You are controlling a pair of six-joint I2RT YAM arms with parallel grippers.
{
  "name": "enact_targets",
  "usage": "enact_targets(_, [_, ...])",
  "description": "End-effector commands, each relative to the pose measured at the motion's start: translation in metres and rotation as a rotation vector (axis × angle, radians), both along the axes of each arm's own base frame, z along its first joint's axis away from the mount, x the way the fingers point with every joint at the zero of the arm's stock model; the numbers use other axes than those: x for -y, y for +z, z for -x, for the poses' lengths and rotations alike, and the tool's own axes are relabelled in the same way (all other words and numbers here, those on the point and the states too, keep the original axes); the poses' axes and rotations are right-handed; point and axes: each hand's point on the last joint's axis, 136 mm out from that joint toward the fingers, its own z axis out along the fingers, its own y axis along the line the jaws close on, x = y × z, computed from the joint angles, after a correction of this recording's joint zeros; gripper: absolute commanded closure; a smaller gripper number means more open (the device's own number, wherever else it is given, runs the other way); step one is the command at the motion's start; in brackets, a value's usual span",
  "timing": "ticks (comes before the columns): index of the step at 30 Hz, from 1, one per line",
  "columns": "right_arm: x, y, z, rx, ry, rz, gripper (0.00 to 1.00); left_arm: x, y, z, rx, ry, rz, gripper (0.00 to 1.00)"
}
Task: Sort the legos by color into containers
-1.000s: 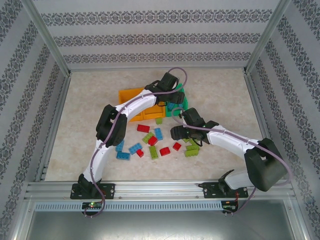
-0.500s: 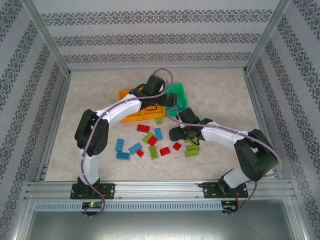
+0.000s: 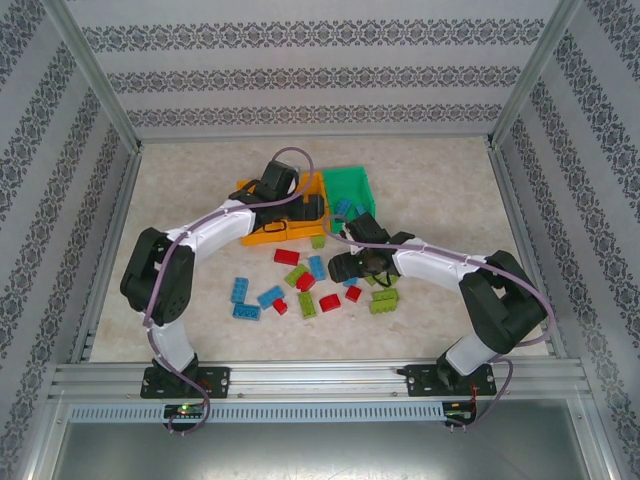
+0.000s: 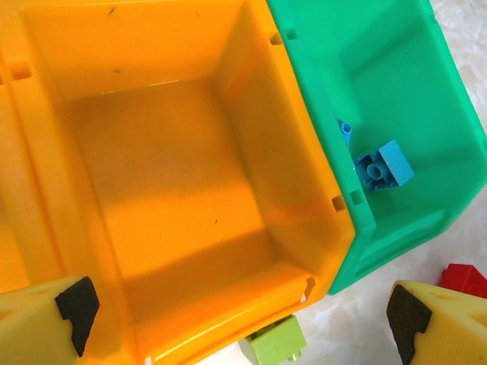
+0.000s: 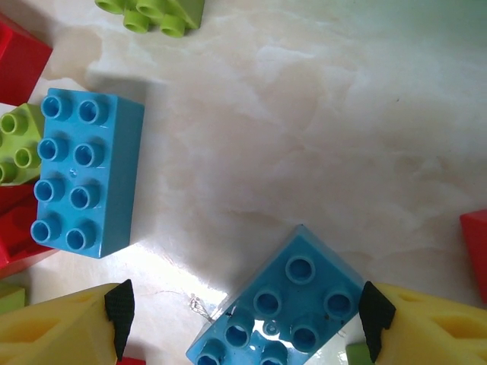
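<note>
Three containers stand in a row at the back: two orange bins [image 3: 268, 235] and a green bin [image 3: 355, 183]. The green bin [image 4: 396, 91] holds blue legos [image 4: 383, 167]; the orange bin [image 4: 175, 175] beside it has nothing in it. My left gripper [image 3: 312, 207] hovers open over that orange bin's near rim [image 4: 242, 319], holding nothing. Red, blue and lime legos [image 3: 305, 282] lie scattered in front of the bins. My right gripper [image 3: 345, 268] is low over them and open, and a blue lego [image 5: 285, 312] lies flat between its fingertips [image 5: 247, 310], not gripped.
A lime brick [image 4: 275, 344] lies against the orange bin's front wall, with a red one [image 4: 466, 278] to its right. Beside the right gripper are a second blue brick [image 5: 84, 175], lime bricks [image 5: 152, 14] and red bricks [image 5: 19, 61]. Patterned walls enclose the table.
The left arm swung left from over the green bin to over the orange bin, and its jaws opened wider. The right gripper shifted slightly left among the loose bricks.
</note>
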Motion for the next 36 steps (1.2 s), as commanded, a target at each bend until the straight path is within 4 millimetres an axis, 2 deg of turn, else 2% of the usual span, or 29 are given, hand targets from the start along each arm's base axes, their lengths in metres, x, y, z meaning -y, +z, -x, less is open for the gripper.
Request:
enact_targets(1, [0.009,-0.005,0.006,-0.048,-0.012,0.079,0.2,-0.003,0.015,0.004,0.039,0.009,0.021,0.0])
enact_targets(8, [0.003,0.001,0.009,-0.08,-0.109,0.035,0.25,-0.011,0.007,0.016,0.031,0.019,0.009,0.0])
enact_targets(13, [0.005,-0.007,0.012,-0.123,-0.139,0.064,0.29,-0.013,0.007,0.019,0.034,0.012,0.003,0.0])
enact_targets(22, [0.006,-0.014,0.009,-0.162,-0.163,0.118,0.32,-0.022,0.009,0.026,0.051,0.025,-0.018,0.0])
enact_targets(30, [-0.004,-0.006,0.002,-0.127,-0.157,0.094,0.32,-0.03,0.008,0.034,0.06,0.036,-0.03,0.0])
enact_targets(33, [-0.001,-0.003,0.002,-0.119,-0.163,0.108,0.33,-0.035,0.006,0.038,0.056,0.042,-0.048,0.0])
enact_targets(36, [0.003,-0.007,0.007,-0.137,-0.163,0.128,0.34,-0.041,0.005,0.043,0.063,0.053,-0.061,0.0])
